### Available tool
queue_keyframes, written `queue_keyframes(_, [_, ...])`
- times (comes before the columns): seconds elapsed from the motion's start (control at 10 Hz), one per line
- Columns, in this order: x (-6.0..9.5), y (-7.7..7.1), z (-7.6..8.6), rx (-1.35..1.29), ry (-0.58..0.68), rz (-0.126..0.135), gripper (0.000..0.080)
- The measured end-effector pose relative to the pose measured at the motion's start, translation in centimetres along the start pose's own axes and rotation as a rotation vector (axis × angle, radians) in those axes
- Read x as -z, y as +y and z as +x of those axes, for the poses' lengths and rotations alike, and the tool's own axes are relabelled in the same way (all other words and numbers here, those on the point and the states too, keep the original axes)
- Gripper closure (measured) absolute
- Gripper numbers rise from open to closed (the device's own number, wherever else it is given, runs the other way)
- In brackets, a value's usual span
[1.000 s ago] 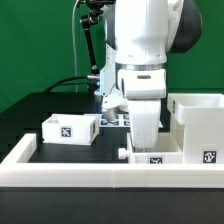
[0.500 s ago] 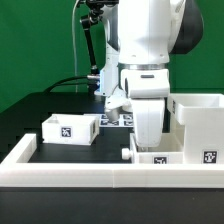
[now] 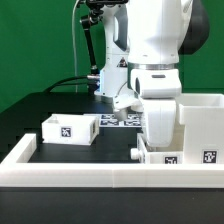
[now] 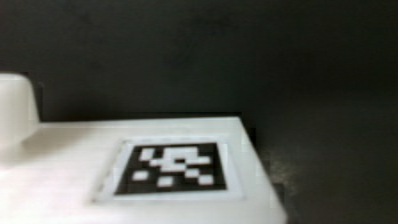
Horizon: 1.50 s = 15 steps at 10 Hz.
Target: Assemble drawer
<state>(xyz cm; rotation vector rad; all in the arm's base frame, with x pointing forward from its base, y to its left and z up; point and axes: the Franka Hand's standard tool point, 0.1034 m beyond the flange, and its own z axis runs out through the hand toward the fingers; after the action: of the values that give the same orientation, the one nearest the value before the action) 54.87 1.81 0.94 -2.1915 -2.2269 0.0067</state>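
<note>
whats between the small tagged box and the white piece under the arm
Bare black table between the small box and the white piece, seen in the exterior view.

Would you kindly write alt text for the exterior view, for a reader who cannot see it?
A white robot arm reaches down to a low white drawer part, beside a taller white box at the exterior view's right. A small tagged box sits apart at that view's left on the black table.
</note>
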Motion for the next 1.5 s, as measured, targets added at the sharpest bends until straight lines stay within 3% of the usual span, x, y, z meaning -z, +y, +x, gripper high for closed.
queue_keyframes(0.3, [0.0, 0.0, -0.1, -0.002, 0.000, 0.000, 0.0758])
queue_keyframes(0.6, [1.9, 0.3, 0.3, -0.021, -0.004, -0.002, 0.0383])
queue_keyframes(0.7, [2.6, 0.5, 0.2, -0.023, -0.008, 0.004, 0.0383])
queue_keyframes(0.8, [3.6, 0.7, -0.2, -0.026, -0.014, 0.010, 0.0216])
queue_keyframes(0.9, [4.3, 0.9, -0.9, -0.031, -0.019, 0.014, 0.0170])
queue_keyframes(1.0, [5.0, 1.4, -1.8, -0.025, -0.025, 0.036, 0.0154])
queue_keyframes(1.2, [5.7, 3.6, -3.7, 0.000, -0.027, 0.042, 0.0151])
queue_keyframes(1.3, [5.6, 4.0, -4.6, 0.005, -0.025, 0.050, 0.0151])
queue_keyframes(1.5, [5.4, 3.9, -4.8, 0.000, -0.024, 0.052, 0.0150])
